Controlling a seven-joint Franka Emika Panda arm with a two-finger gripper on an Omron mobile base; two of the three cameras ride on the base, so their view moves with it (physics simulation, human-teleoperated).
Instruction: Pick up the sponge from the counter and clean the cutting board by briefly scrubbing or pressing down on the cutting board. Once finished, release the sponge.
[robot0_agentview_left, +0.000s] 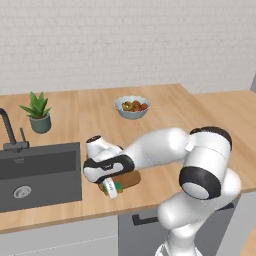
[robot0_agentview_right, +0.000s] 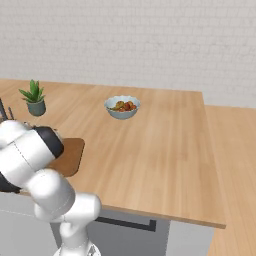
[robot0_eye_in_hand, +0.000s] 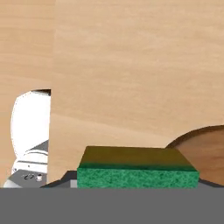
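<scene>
My gripper (robot0_eye_in_hand: 138, 184) is shut on the sponge (robot0_eye_in_hand: 138, 168), a green block with a yellowish upper face held between the dark fingertips (robot0_eye_in_hand: 65, 180). In the left base view the gripper (robot0_agentview_left: 108, 189) hangs low over the counter (robot0_agentview_left: 165, 115) near its front edge, with a bit of green sponge (robot0_agentview_left: 105, 188) showing under the hand. The dark brown cutting board (robot0_agentview_left: 128, 179) lies right beside the hand, partly hidden by it. In the hand view a rounded corner of the cutting board (robot0_eye_in_hand: 203, 151) shows to the sponge's right. The cutting board (robot0_agentview_right: 70, 155) also peeks out behind the arm.
A dark sink basin (robot0_agentview_left: 40, 175) with a faucet (robot0_agentview_left: 7, 130) lies just left of the hand. A potted plant (robot0_agentview_left: 38, 112) and a bowl of fruit (robot0_agentview_left: 132, 106) stand further back. The counter's front edge (robot0_agentview_left: 75, 215) is close below the gripper.
</scene>
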